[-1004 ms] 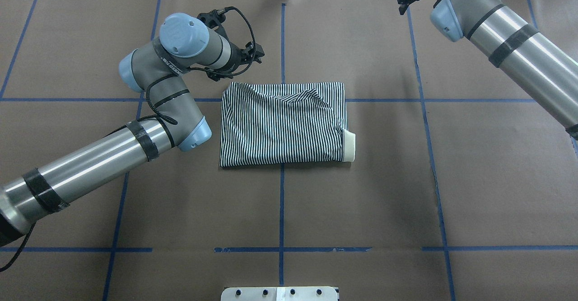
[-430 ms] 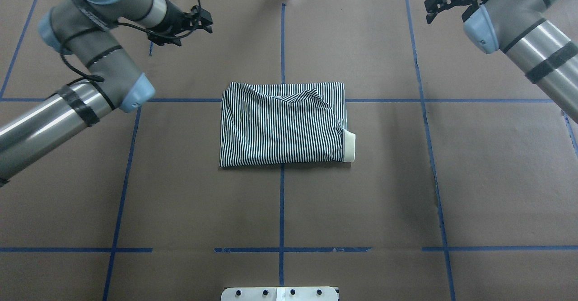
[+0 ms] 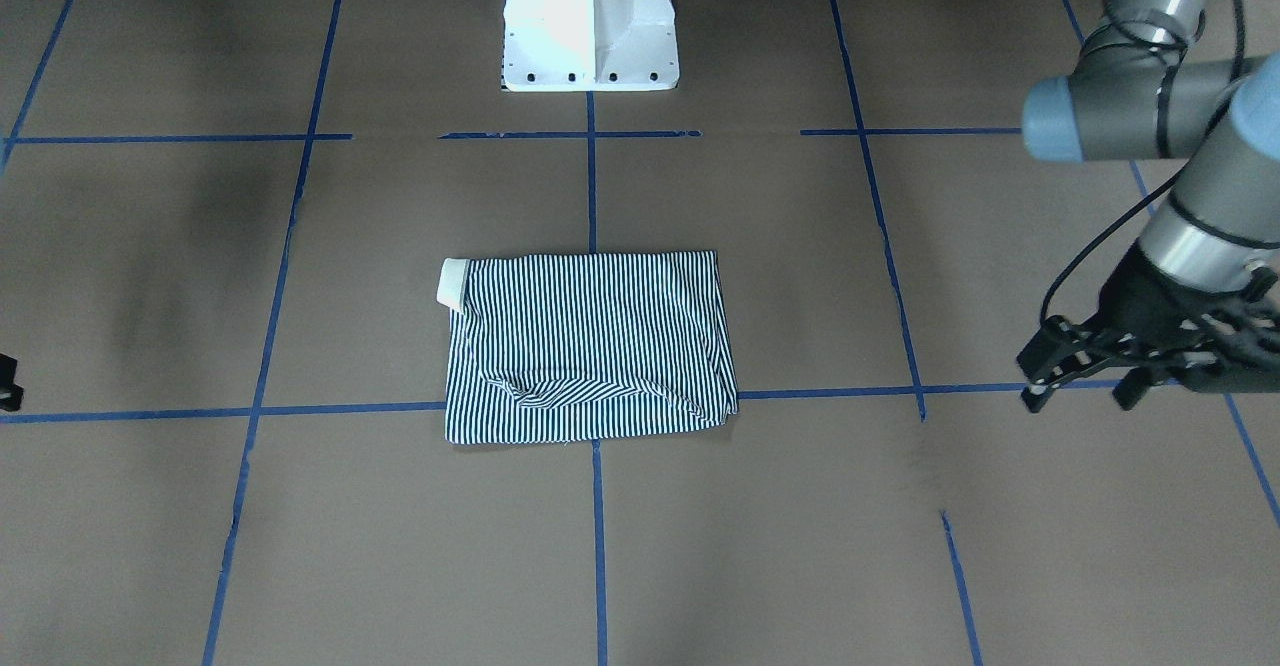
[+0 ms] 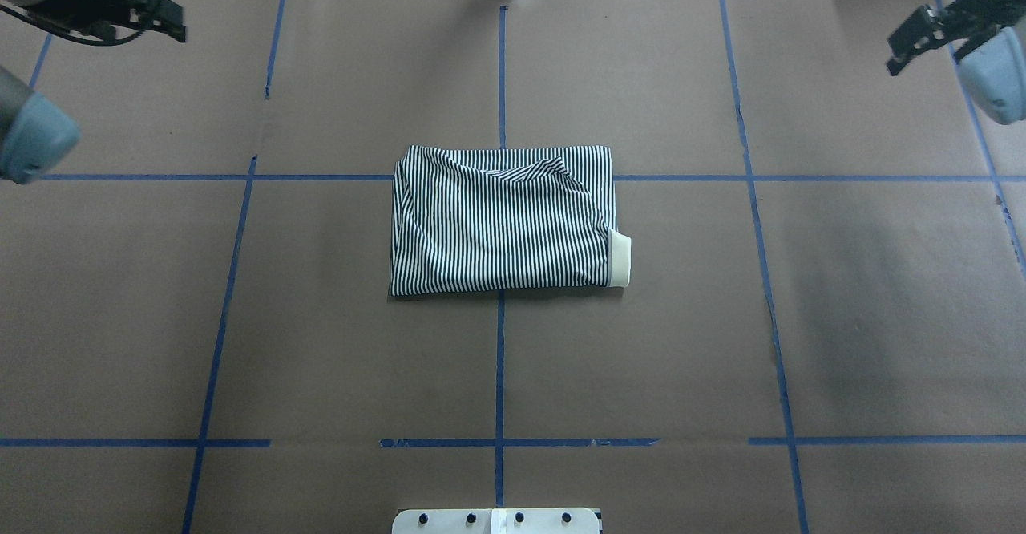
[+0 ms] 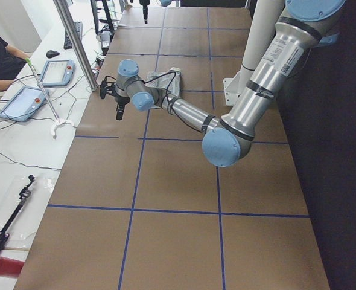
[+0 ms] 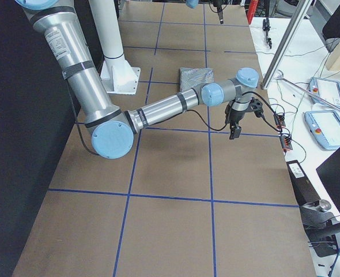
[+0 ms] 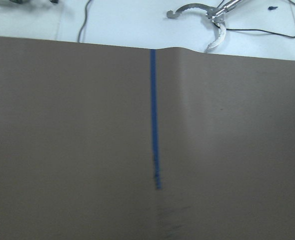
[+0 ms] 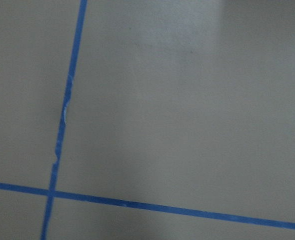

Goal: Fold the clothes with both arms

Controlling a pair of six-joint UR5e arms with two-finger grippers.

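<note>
Brown paper covers the whole tabletop, marked into a grid by blue tape lines.

Left arm: reaches out to the far corner on the robot's left, wrist above bare paper near the tabletop's edge. Left jaws: spread apart, nothing between them, hanging above the paper (front view).

Right arm: stretched to the opposite far corner, wrist also over bare paper beside a tape crossing. Right jaws: only part of them shows from overhead; they are spread apart.

White pedestal base: stands at the robot's edge of the tabletop, on the centre tape line.

Polo shirt: folded into a flat rectangle at the middle of the tabletop, straddling the centre tape line, its far edge along a cross line. A few creases run across the far half. Both arms are well apart from it.

Cream collar: pokes out at the fold's near corner on the robot's right.
</note>
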